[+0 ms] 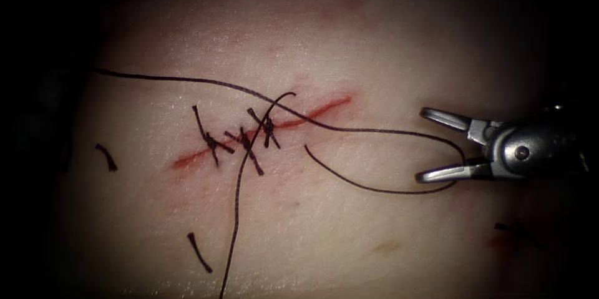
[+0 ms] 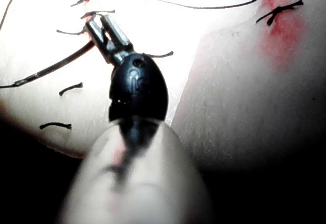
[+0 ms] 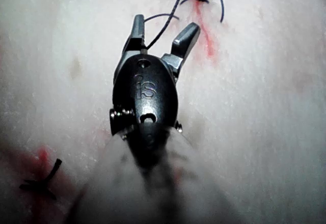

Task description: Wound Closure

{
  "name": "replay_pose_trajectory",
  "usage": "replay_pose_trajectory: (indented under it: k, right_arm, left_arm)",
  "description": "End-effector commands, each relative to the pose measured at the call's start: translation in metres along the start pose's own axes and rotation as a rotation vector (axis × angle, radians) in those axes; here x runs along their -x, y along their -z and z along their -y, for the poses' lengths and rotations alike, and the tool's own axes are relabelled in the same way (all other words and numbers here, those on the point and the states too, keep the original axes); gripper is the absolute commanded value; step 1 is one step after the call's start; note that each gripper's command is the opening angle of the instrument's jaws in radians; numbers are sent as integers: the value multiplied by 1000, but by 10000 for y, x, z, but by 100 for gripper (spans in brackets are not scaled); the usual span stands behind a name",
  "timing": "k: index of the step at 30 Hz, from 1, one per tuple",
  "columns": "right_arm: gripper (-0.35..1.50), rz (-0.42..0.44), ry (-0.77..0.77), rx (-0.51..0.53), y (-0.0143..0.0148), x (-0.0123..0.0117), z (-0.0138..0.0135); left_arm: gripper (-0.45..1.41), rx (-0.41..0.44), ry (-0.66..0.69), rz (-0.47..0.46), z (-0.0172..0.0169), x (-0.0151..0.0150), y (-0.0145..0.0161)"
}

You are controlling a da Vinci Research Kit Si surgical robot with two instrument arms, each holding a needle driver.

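Pale tissue fills my field. Right claw gapes, grasping nothing — thread loops just beside its lower jaw. Left claw, over the same tissue: gripping the needle. Beyond, leftward, the stitched cut runs diagonally.

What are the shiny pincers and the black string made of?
The right tool, with its jaws open and holding nothing, looks like polished metal: silver-grey with bright glints. Its rounded wrist looks like dark metal or hard plastic; hard to say. The thread looks like thin, matte black fibre, bending in soft loops across the tissue. The left tool grips the curved needle.
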Motion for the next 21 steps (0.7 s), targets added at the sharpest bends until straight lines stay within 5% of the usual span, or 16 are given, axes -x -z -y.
replay_pose_trajectory:
  k: [1,10,18,21]
  right_arm:
    - [111,-10,-20,12,-5,10,3]
    - [147,-74,-260,12,-22,6,3]
    - [148,-139,-339,-59,-20,-21,16]
    - [148,-228,-382,-79,-3,-32,7]
  left_arm:
    - [-45,26,-5,-14,-11,5,-5]
    - [-45,196,-34,-90,-78,-10,-34]
    - [-45,334,-45,-175,-139,-42,-58]
    - [-45,392,-61,-191,-164,-47,-60]
